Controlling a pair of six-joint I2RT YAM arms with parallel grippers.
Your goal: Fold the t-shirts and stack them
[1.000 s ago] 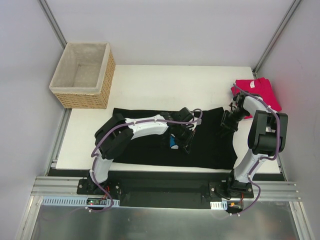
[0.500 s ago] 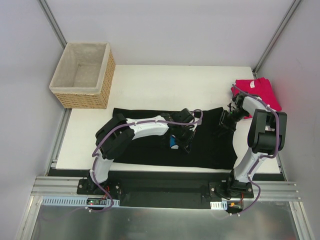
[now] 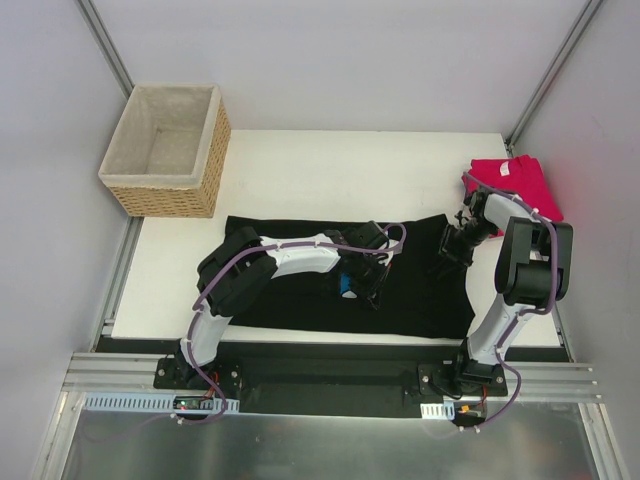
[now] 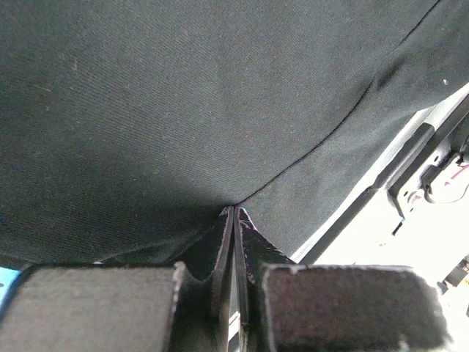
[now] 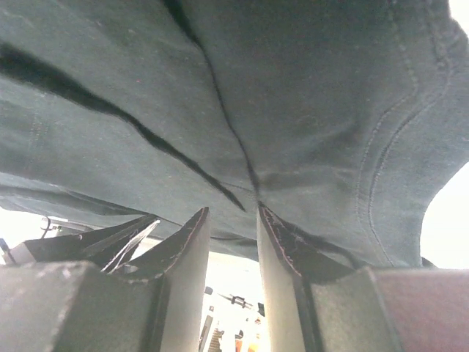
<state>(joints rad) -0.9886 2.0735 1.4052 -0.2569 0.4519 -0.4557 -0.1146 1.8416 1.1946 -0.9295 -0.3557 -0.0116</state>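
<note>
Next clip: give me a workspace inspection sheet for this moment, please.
Surface: white tabletop, no stains seen.
Job's things: black cloth t-shirt spread across the near half, a sliver of blue print showing; pinkish-red t-shirt at the far right corner.
Clutter: woven wicker basket with pale lining at the far left corner; nothing seen inside.
Grippers: left claw shut, pinching the black cloth; right claw part open, a shirt fold between its jaws, grip unclear.
Cables: purple cables run along both arms.
Surroundings: pale grey walls; metal rail at the near edge.
</note>
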